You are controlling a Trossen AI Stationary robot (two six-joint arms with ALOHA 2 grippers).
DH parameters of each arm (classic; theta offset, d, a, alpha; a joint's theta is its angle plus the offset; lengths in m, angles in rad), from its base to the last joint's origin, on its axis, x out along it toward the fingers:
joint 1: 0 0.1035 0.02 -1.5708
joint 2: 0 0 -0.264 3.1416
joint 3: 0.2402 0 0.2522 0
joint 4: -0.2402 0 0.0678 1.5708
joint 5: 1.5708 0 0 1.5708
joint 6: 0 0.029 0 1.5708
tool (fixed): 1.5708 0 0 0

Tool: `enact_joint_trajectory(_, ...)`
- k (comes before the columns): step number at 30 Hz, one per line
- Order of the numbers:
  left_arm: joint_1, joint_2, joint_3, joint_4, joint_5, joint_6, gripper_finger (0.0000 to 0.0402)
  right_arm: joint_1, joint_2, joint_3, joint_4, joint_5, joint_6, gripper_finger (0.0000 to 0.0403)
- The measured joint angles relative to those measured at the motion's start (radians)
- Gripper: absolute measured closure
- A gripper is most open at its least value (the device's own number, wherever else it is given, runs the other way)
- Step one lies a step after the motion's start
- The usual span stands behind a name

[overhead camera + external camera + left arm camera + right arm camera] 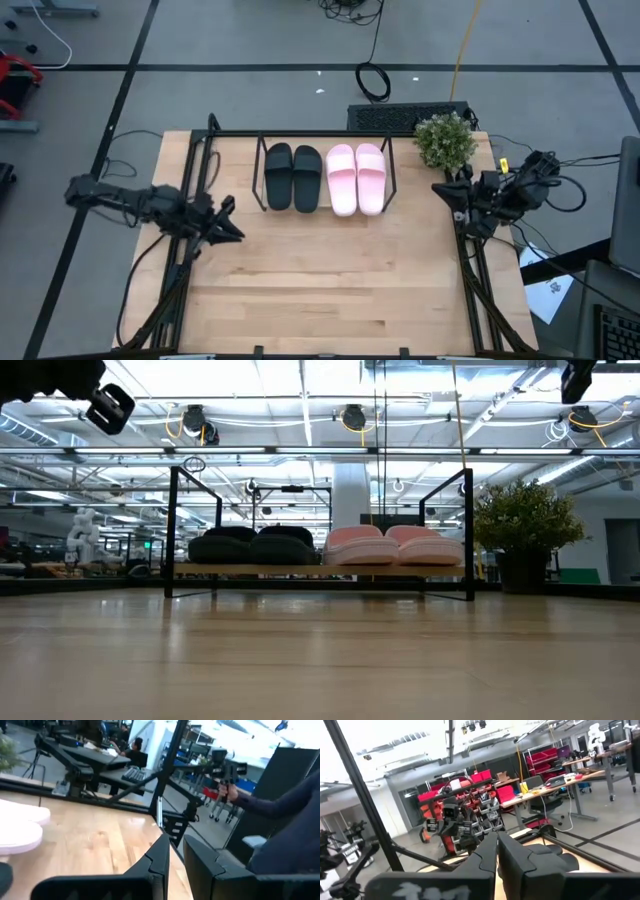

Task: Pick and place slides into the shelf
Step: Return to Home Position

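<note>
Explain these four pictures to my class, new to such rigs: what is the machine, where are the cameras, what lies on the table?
A robot with two dark arms works at a wooden table. One camera looks straight down, one level across the tabletop, one rides each wrist. The black slides and pink slides sit side by side on the low shelf, near a potted plant. The left gripper, slightly open, and right gripper, shut, one at each side of the table, hold nothing.

The shelf (325, 134) is set at the rear middle of the table (320, 280); on it one pair of slides (292, 177) is laid just left of the other pair (356, 179), and a plant (446, 140) is placed just right of the shelf
</note>
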Motion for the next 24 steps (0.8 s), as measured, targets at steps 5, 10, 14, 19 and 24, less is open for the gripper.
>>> enact_joint_trajectory(5,-0.175,0.106,-0.003,0.065,-0.158,0.037,0.0350,0.000,0.049,-0.001,-0.004,0.002,-0.014,0.0394)
enact_joint_trajectory(10,-0.279,0.117,-0.003,0.048,-0.257,0.095,0.0350,0.000,0.072,-0.001,-0.033,0.030,0.010,0.0394)
enact_joint_trajectory(14,-0.323,0.032,-0.002,0.013,-0.266,0.148,0.0350,0.000,0.057,-0.001,-0.046,0.026,0.019,0.0394)
enact_joint_trajectory(19,-0.338,-0.129,-0.002,-0.165,-0.270,0.112,0.0350,0.000,0.030,-0.001,-0.108,0.022,0.069,0.0394)
enact_joint_trajectory(24,-0.347,-0.278,-0.001,-0.234,-0.289,0.172,0.0350,0.000,0.004,-0.011,-0.196,-0.053,0.193,0.0394)
